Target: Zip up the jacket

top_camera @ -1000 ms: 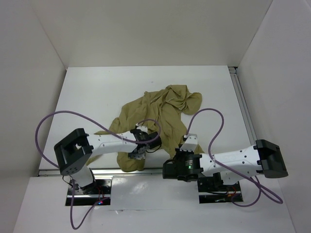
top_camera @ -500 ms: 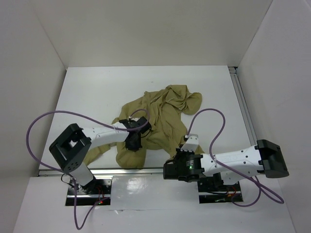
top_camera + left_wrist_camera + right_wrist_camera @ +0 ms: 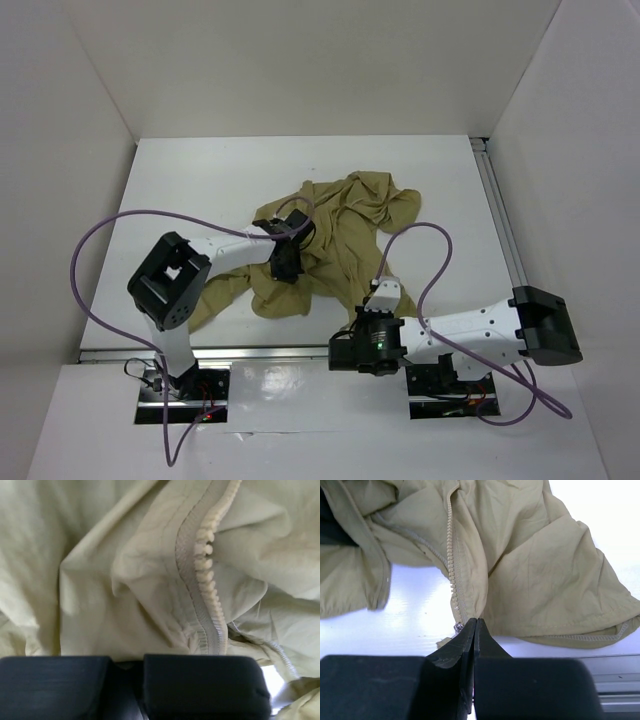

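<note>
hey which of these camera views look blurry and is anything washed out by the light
Left wrist view: the jacket fills it, its zipper teeth soft from closeness. Right wrist view: the table blows out white. Top external view: sharp, evenly lit.

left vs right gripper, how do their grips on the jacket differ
The left gripper is out over the middle of the jacket, zipper teeth running under its fingers. The right gripper is at the near hem, pinching by the zipper's bottom end. Both look shut on fabric.
</note>
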You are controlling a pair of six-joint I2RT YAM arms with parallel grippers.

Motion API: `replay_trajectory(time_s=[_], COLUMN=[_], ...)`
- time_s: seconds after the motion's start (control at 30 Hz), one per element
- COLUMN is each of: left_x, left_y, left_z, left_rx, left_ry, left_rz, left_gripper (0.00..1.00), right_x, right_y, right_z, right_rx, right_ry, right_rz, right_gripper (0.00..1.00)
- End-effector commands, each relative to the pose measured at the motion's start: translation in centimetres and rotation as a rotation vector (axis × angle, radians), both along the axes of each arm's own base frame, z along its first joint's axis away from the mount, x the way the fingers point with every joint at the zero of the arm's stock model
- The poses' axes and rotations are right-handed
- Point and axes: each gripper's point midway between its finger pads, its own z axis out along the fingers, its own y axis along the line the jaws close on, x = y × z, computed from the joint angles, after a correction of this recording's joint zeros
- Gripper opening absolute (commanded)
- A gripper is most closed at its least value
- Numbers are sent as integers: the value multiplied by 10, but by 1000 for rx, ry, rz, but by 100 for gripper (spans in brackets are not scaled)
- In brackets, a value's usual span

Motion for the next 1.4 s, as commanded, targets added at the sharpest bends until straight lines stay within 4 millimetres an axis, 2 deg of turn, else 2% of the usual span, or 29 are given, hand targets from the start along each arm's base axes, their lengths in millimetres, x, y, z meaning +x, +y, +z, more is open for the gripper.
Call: replay_trajectory(time_s=[0.0,0.1,0.13,0.2,0.27,0.3,0.33,0.37,0.4,0.47,0.57,0.73,0.83,0.93,0.97,1.03,1.1,1.37], left_x=[4,1,-8,-12,-29,-33,-41,-48,-58,-68,-80,-95,-99,-102,-107,-106,-109,-110], left_y=[11,17,20,22,27,25,28,21,27,21,20,16,16,12,13,6,8,6], left_z=[-29,-28,-29,-17,-13,-2,2,10,14,32,38,41,35,33,29,30,26,15], left_rx=[33,54,67,65,88,69,76,70,99,73,66,60,63,56,65,34,25,42], left_ry=[37,33,44,19,28,8,3,-18,-16,-47,-46,-56,-54,-60,-53,-78,-73,-48], left_rz=[-3,2,-19,-28,-53,-53,-52,-75,-75,-82,-89,-121,-132,-152,-162,-174,-176,-180], left_gripper=[0,0,0,0,4,10,12,15,18,21,24,24,27,53,58,60,63,65], right_x=[8,8,8,8,6,6,5,5,5,4,4,4,2,1,1,1,1,1], right_y=[6,8,8,6,8,8,7,7,7,7,10,14,14,11,11,9,7,0], right_z=[14,16,16,14,12,12,8,8,8,5,6,7,7,7,9,9,9,9], right_rx=[5,14,14,5,30,21,21,21,21,13,14,25,16,35,44,47,46,43], right_ry=[-56,-57,-57,-56,-48,-48,-36,-36,-36,-26,-26,-27,-26,-17,-17,-17,-17,-16], right_rz=[-12,-12,-12,-12,-12,-6,-5,-5,-5,-4,-4,-4,5,-5,-5,-5,-10,-19], right_gripper=[0,0,0,0,0,0,0,0,0,0,0,0,0,0,0,0,0,0])
